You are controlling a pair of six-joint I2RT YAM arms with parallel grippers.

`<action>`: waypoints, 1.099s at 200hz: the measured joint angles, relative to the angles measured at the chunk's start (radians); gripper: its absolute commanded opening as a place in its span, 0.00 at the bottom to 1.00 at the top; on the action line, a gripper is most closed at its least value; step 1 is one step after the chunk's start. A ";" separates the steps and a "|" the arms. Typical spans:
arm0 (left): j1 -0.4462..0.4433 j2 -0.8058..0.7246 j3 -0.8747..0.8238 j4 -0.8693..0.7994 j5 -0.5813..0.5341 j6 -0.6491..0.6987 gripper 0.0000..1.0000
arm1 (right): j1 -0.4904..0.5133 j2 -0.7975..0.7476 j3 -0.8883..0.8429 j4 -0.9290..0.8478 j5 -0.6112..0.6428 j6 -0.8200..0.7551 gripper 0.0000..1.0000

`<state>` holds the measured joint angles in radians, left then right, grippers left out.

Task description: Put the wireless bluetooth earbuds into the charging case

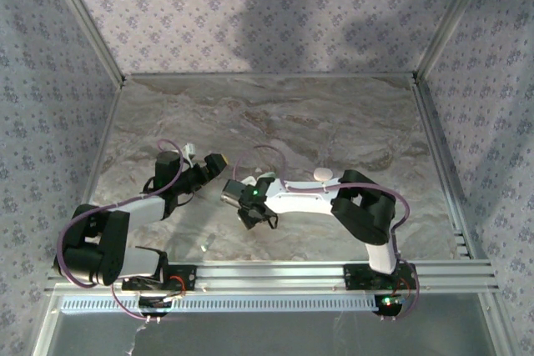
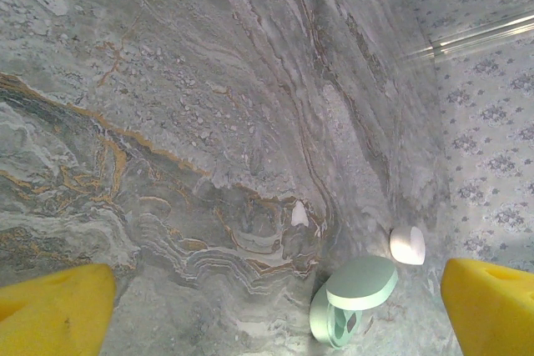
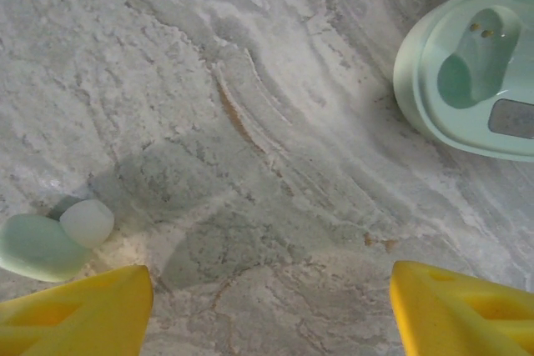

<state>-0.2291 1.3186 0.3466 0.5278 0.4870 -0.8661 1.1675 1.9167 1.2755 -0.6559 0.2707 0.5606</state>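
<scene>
The mint charging case (image 2: pixel 338 323) stands open on the marble, its lid (image 2: pixel 363 281) raised; one empty socket (image 3: pixel 467 72) shows in the right wrist view. A tiny pale patch in the marble lies up and left of the case. A mint earbud with a pale tip (image 3: pixel 86 223) rests by my right gripper's left finger. My left gripper (image 2: pixel 275 310) is open over bare marble, the case just inside its right finger. My right gripper (image 3: pixel 271 310) is open with nothing between its yellow fingers. From above, both grippers (image 1: pixel 215 162) (image 1: pixel 236 198) sit close together mid-table.
A white oval pod (image 2: pixel 407 245) lies right of the case and shows beside the right forearm (image 1: pixel 321 174). Patterned walls with aluminium rails (image 1: pixel 438 156) fence the marble table (image 1: pixel 275 114). Open room lies toward the back.
</scene>
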 measured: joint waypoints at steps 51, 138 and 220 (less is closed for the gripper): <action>0.000 -0.053 -0.022 -0.005 -0.005 0.001 1.00 | 0.000 -0.129 -0.056 0.026 -0.023 -0.035 0.76; -0.022 -0.659 -0.118 -0.177 -0.216 0.115 1.00 | 0.050 -0.202 -0.071 0.106 -0.113 -0.308 0.60; 0.009 -0.556 -0.122 -0.237 -0.267 0.132 1.00 | 0.105 -0.010 0.063 0.046 -0.030 -0.451 0.54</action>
<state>-0.2199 0.7628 0.2241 0.2913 0.2203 -0.7345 1.2724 1.9068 1.3380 -0.6102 0.2405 0.1093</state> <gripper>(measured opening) 0.999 0.536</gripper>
